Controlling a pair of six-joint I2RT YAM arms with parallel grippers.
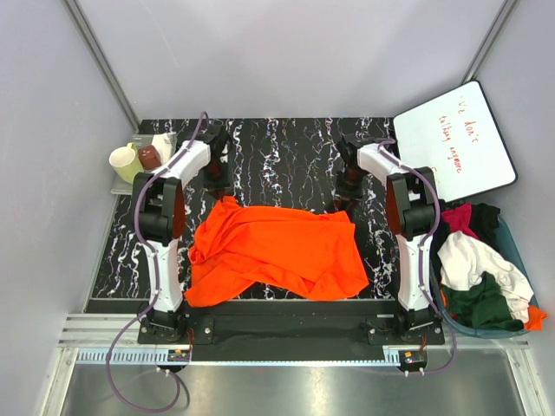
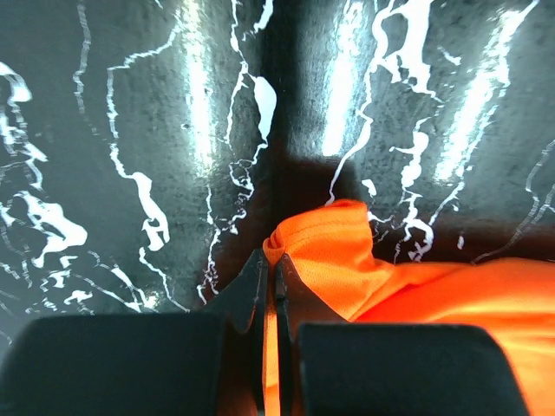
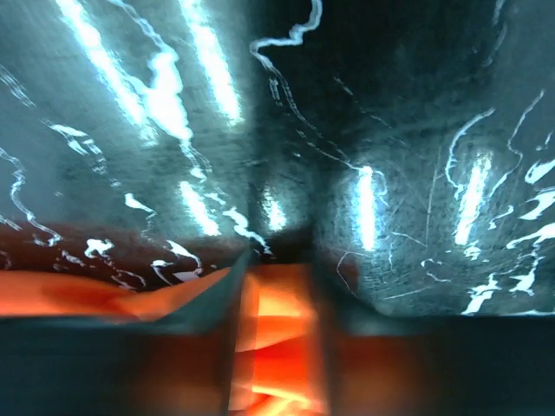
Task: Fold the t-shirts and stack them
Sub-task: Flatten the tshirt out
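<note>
A bright orange t-shirt (image 1: pixel 273 251) lies rumpled across the middle of the black marbled table (image 1: pixel 286 156). My left gripper (image 1: pixel 221 192) is at the shirt's far left corner. In the left wrist view its jaws (image 2: pixel 270 260) are shut on a raised fold of the orange t-shirt (image 2: pixel 416 286). My right gripper (image 1: pixel 345 201) is at the far right corner. In the blurred right wrist view its jaws (image 3: pixel 277 269) stand partly apart with orange t-shirt cloth (image 3: pixel 277 325) between them. More t-shirts, white (image 1: pixel 473 260), dark green (image 1: pixel 481 303), magenta (image 1: pixel 458 217) and black (image 1: pixel 490 217), are heaped at the right.
The heaped shirts fill a blue basket (image 1: pixel 519 251) just off the table's right edge. A white board (image 1: pixel 455 143) with red handwriting leans at the back right. A pale mug (image 1: pixel 124 162) and a brown cup (image 1: pixel 149 157) stand at the back left corner.
</note>
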